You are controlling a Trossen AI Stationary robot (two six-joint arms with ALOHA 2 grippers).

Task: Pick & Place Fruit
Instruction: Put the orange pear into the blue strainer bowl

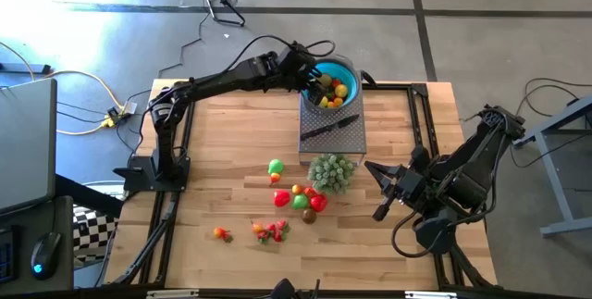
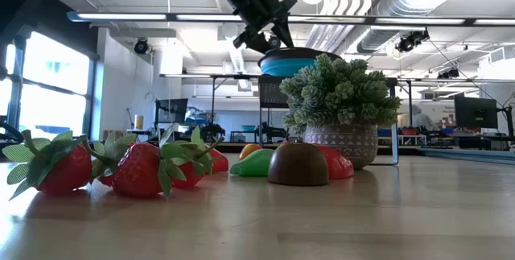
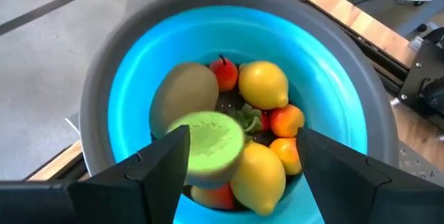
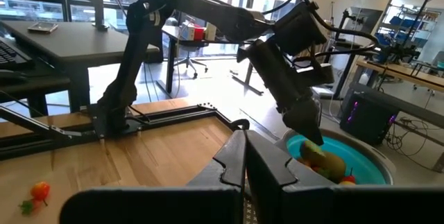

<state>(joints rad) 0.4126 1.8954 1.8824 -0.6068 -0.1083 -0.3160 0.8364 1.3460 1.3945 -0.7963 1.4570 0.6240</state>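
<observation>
Left gripper (image 3: 239,154) hung over the blue bowl (image 3: 139,64), jaws parted; halved green kiwi (image 3: 211,144) directly below between them, atop piled fruit. Right gripper (image 1: 381,188) shut, well apart.

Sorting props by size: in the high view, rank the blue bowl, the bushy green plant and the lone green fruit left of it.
1. Blue bowl
2. Bushy green plant, not much smaller
3. Lone green fruit, clearly smallest
</observation>
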